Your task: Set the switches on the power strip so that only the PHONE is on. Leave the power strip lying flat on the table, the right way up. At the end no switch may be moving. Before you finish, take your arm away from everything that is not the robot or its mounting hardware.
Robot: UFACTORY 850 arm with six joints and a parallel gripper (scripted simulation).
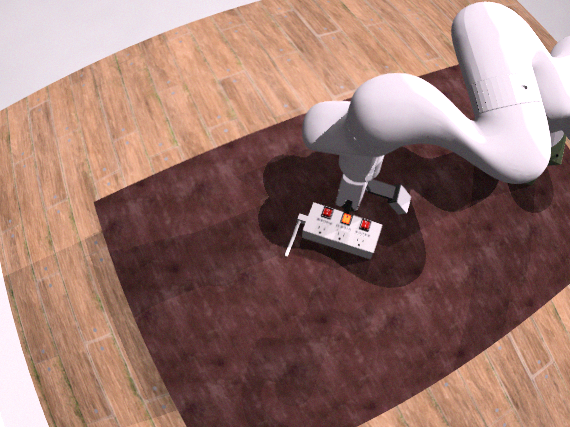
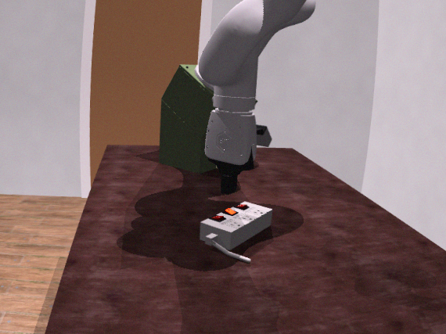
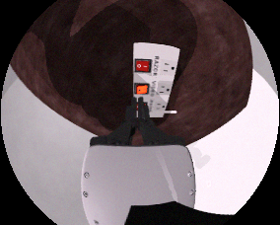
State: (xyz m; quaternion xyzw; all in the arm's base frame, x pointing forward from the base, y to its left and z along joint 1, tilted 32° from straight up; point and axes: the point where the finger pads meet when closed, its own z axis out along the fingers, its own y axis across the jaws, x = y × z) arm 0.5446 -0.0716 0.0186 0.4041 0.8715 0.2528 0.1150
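A white power strip [image 1: 340, 232] [image 2: 239, 223] [image 3: 161, 83] lies flat and the right way up on the dark red-brown table top [image 1: 250, 331] [image 2: 332, 259]. It has three rocker switches in a row. The middle switch [image 1: 345, 218] [image 2: 230, 211] [image 3: 141, 89] glows bright orange. The two outer switches [image 1: 326, 212] [image 1: 365, 224] are darker red. One of the labels reads RAZOR. My gripper [image 1: 346, 204] [image 2: 229, 190] [image 3: 137, 104] is shut with nothing between its fingers. Its tips hang just above the strip's switch side, close to the middle switch.
A short white cable stub [image 1: 293, 238] [image 2: 231, 253] sticks out of the strip's end. A dark green box [image 2: 184, 126] stands at the back of the table behind the arm. Wooden floor [image 1: 125, 96] surrounds the table.
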